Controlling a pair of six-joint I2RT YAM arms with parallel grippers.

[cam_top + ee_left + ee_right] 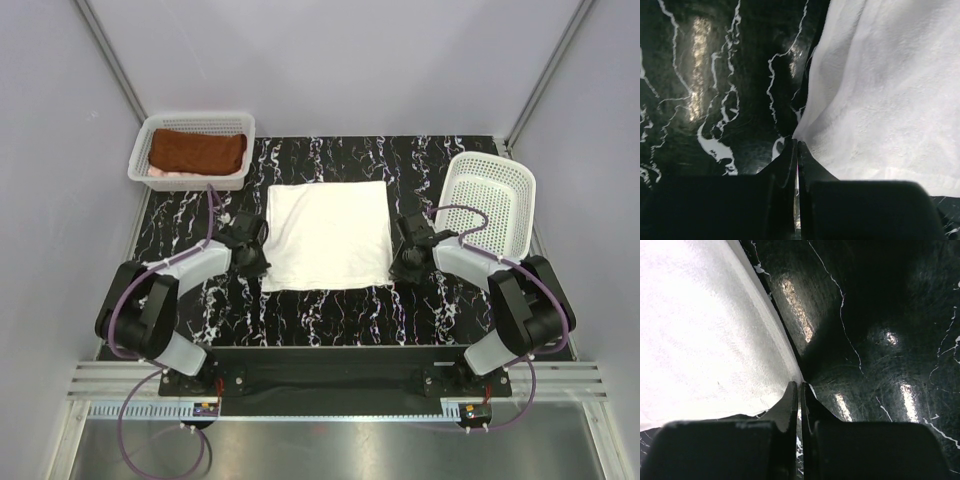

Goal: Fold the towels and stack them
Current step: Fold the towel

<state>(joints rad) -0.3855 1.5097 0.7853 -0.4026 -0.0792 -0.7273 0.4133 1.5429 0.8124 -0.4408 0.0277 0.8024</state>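
The white towel (325,235) lies spread flat in the middle of the black marble table. My left gripper (261,264) is shut on its left edge near the front corner; in the left wrist view the jaws (797,144) pinch the towel's edge (880,100). My right gripper (393,266) is shut on the right edge near the front corner, seen in the right wrist view (800,386) against the towel (705,335). The rust-brown towel (197,152) lies folded in the far-left basket, on top of the pale pink towel (163,173), which only shows as a thin edge.
A white mesh basket (240,128) holds the two towels at the back left. A second white mesh basket (495,205) stands tilted and empty at the right, close to my right arm. Grey walls enclose the table (330,320).
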